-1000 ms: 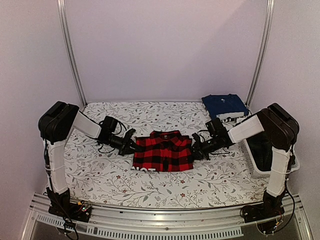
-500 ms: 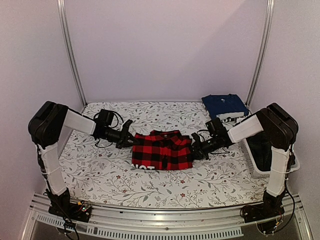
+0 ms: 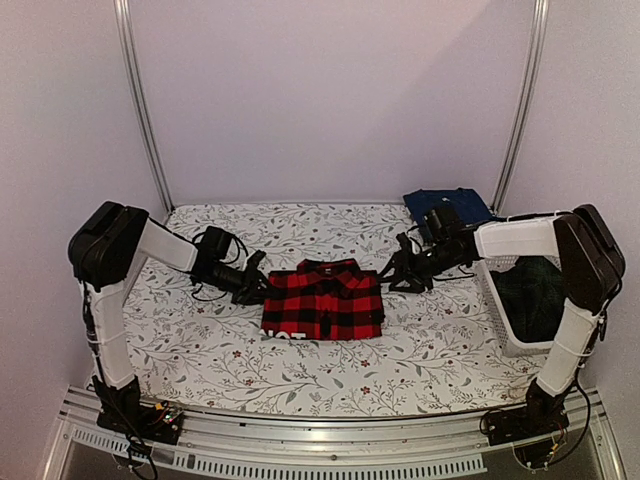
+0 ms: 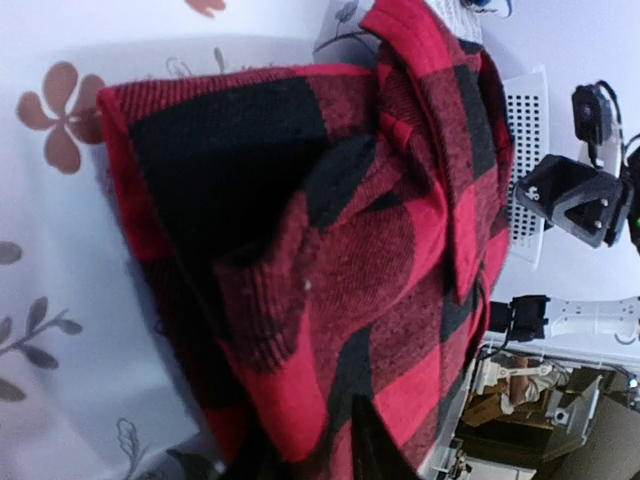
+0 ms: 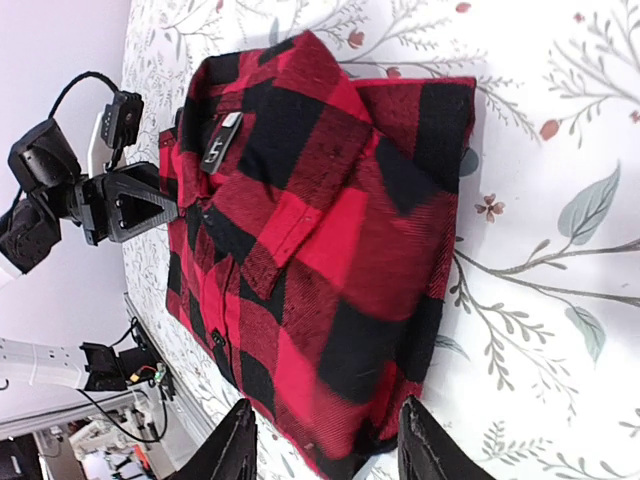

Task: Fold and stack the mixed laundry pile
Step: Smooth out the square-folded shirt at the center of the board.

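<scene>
Red-and-black checked flannel shirt (image 3: 323, 305): I logged it folded flat, mid-worktop (image 3: 300, 375). Right end effector (image 3: 397, 275): spread and empty, just right of it. Left end effector (image 3: 258, 288): at its left edge; I couldn't tell its grip.

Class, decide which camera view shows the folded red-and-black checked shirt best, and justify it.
Right wrist: nearly the whole folded shirt, neck label included, fills it. Top external shows it whole but small; left wrist much of it, one bunched edge nearest.

Top view: high, from the near edge, down onto whole table (image 3: 200, 345). 2 wrist views: close, low, facing each other across flannel shirt (image 3: 325, 303), which all 3 share
</scene>
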{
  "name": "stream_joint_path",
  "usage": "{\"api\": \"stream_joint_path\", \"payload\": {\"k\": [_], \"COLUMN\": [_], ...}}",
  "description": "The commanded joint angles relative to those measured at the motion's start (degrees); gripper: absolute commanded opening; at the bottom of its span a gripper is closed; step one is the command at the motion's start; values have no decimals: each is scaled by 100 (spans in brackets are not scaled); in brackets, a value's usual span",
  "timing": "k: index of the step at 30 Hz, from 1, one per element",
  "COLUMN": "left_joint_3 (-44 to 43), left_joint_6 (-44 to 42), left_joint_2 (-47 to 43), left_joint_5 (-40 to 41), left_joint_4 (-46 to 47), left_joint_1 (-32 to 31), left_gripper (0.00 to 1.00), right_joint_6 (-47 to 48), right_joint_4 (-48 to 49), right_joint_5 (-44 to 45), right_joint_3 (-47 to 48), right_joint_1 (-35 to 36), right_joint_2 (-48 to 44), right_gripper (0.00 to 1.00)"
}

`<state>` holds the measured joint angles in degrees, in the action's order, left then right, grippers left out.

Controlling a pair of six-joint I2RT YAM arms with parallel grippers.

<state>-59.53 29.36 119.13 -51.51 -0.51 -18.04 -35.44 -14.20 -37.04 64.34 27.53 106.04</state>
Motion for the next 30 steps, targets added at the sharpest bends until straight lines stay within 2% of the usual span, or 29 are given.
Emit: {"api": "stream_joint_path", "payload": {"k": [1, 4, 5, 6, 10, 15, 20, 23, 25, 30], "left_joint_3": [-67, -30, -17, -20, -80, 13, 538, 642, 659, 417], "left_joint_6": [-347, -415, -452, -502, -650, -656, -218, -315, -567, -1620], "left_joint_2": [-450, -1045, -1253, -1444, -1819, -1577, -1104, -1045, -1456, -2753], "left_joint_5": [1133, 1496, 1586, 1610, 1188, 902, 864, 1113, 1469, 3157], "left_joint_4": [-804, -1010, -1038, -1032, -857, -603, -44, -148, -281, -695], "left_joint_1": [91, 143, 153, 141, -55, -688, -621, -425, -378, -1080], "left_gripper": [34, 63, 91, 98, 100, 100, 100, 100, 100, 100], "right_joint_6": [648, 634, 597, 510, -79, -450, -331, -65, 64, 143], "right_joint_4": [-959, -734, -525, -258, 804, 1725, 1637, 1274, 1060, 848], "right_joint_5": [536, 284, 145, -79, -1017, -1538, -1498, -1422, -1381, -1121], "right_joint_3": [187, 177, 131, 56, -73, -202, -492, -686, -724, -896], "right_joint_1": [-54, 4, 48, 97, 452, 777, 617, 415, 293, 129], "right_joint_2": [-621, -830, -894, -925, -547, 429, 1010, 974, 712, -749], "right_gripper": [49, 51, 51, 51, 50, 49, 48, 48, 48, 52]}}
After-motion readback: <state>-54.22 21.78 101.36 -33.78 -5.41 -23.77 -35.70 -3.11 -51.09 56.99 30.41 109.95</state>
